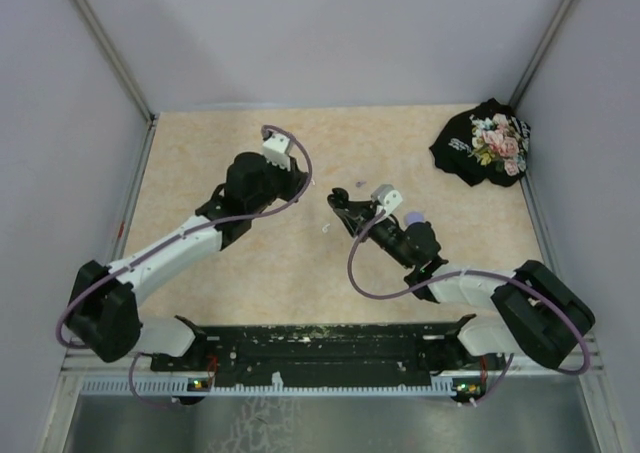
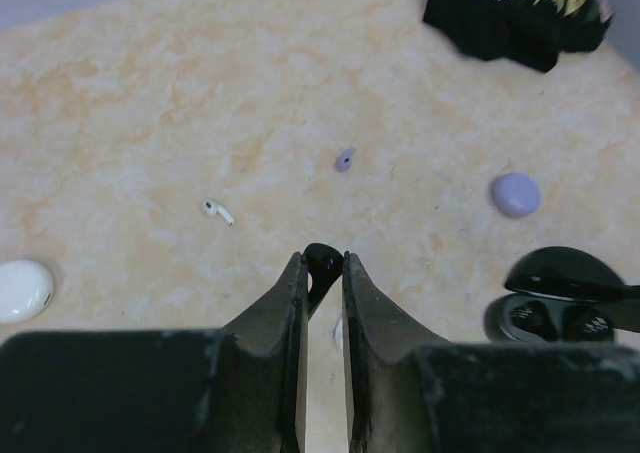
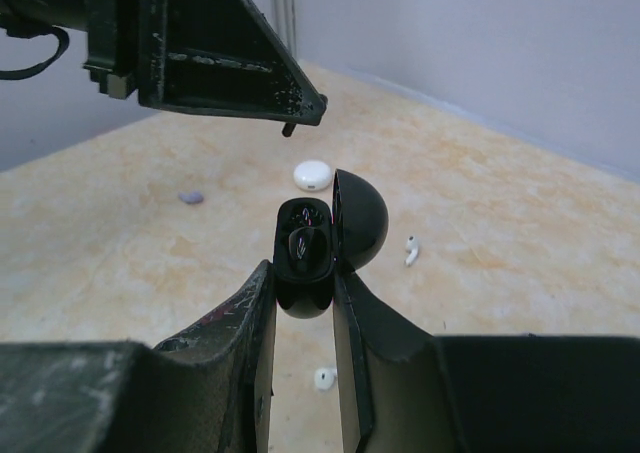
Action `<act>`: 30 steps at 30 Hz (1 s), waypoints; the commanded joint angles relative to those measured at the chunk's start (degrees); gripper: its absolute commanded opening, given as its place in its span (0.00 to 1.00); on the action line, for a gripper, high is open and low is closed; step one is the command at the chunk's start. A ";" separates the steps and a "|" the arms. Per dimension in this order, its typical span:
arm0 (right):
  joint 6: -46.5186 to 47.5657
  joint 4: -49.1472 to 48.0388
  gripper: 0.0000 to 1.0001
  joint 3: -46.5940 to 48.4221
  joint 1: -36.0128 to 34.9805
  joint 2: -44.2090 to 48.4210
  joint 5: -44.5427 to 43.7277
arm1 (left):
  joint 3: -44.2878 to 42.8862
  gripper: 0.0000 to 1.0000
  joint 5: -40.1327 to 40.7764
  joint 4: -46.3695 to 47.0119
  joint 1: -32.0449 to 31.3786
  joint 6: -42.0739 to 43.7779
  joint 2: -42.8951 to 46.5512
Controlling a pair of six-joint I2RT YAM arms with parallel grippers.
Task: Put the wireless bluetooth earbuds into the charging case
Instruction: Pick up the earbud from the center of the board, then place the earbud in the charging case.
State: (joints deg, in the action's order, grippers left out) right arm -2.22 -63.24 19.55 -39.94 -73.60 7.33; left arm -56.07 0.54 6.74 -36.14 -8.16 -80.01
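Left gripper (image 2: 323, 267) clamped on black earbud (image 2: 320, 259), bottom centre of frame. Right gripper (image 3: 303, 273) clamped on open black case (image 3: 358, 218), frame centre. White earbud (image 2: 218, 211) and purple earbud (image 2: 345, 159) lay loose mid-frame. I couldn't read the lettering on the cloth (image 2: 500, 18), upper right.

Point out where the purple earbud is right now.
Left wrist view: the purple earbud lies loose on the table ahead of the left gripper, between the white earbud to frame-left and the lavender case to frame-right.
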 commanded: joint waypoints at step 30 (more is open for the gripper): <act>-3.90 -20.69 0.00 4.16 -3.47 -3.92 -1.19 | 13.96 0.00 -2.02 34.57 -10.80 -3.66 10.69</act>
State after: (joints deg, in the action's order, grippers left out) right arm -5.21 -79.83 21.54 -42.76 -78.50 5.69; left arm -41.52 -1.19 38.81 -46.50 -12.58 -68.60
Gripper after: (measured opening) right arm 0.253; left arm 0.201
